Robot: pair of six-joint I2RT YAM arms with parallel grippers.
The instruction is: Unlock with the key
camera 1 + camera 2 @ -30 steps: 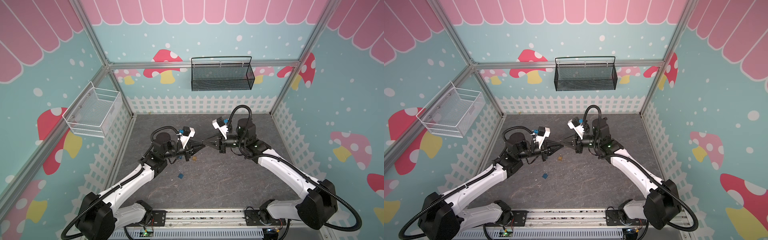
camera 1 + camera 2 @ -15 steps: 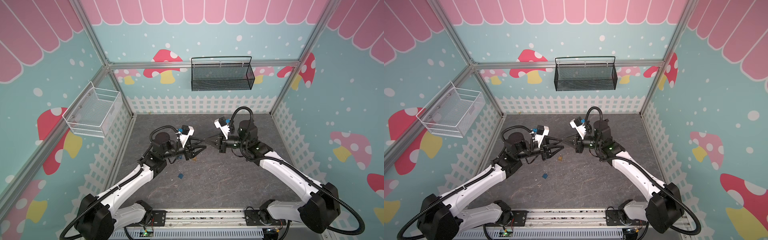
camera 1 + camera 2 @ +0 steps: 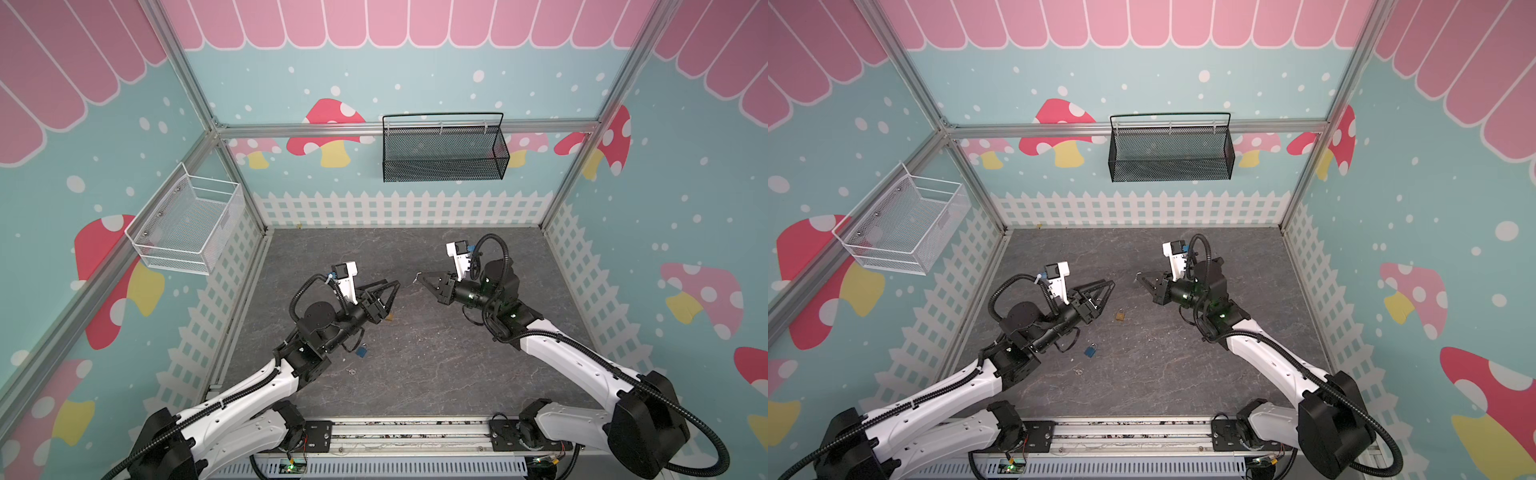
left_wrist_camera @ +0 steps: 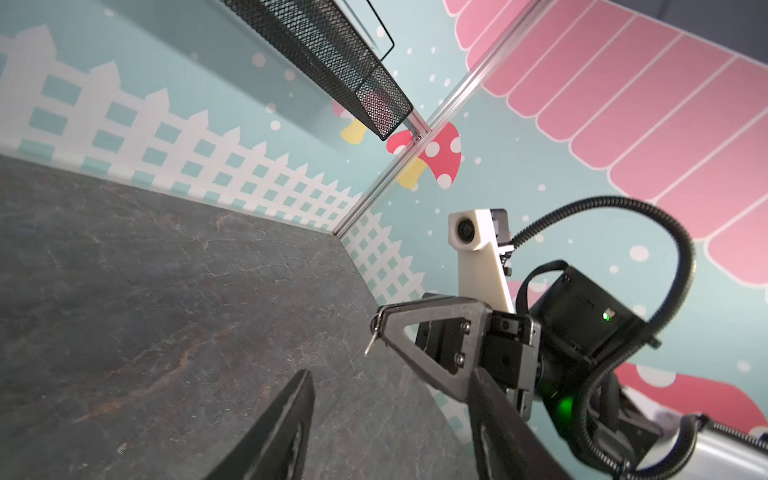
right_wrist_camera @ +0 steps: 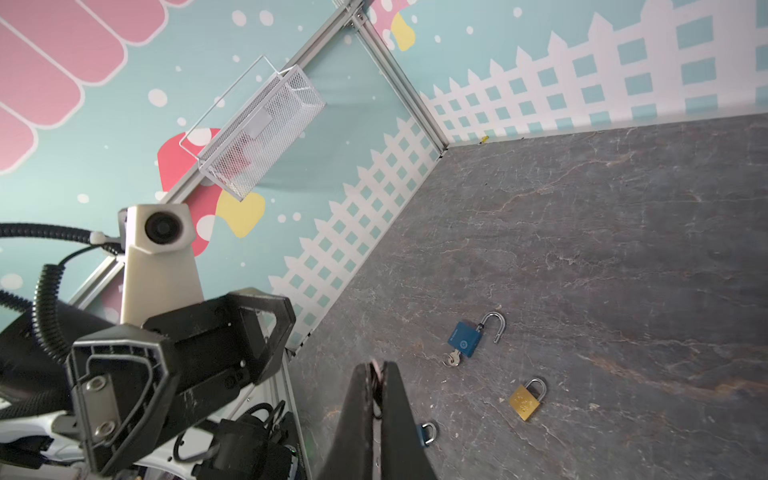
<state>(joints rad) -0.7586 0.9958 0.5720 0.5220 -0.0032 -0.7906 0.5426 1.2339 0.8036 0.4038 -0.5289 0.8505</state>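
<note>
3 locks lie on the floor [image 3: 436,365], near mid-frame in both top views, all apart from each other: 1 gold lock [image 3: 1120,316] and 2 blue. The open blue lock [image 5: 466,340], left of the gold one and hidden by the left arm in the top views, has its shackle swung out. The other blue lock [image 5: 428,432] is half hidden behind a finger in the right wrist view and lies lower left of the gold one in the top views.

2 keys show. 1 key [image 4: 372,336] hangs with its ring from the tip of the right gripper [image 3: 419,277], which is pinched tight on it, right of centre and clear of the floor. The 2nd key [image 5: 452,358] sits in the base of the open blue lock.

The left gripper [image 3: 395,296], left of centre, has its fingers moderately parted and grips nothing. The gold lock lies just beside it.

2 baskets hang on the walls: the black basket [image 3: 442,153] at upper middle and the white basket [image 3: 187,224] at the left. The wall print shows through the mesh of each.
</note>
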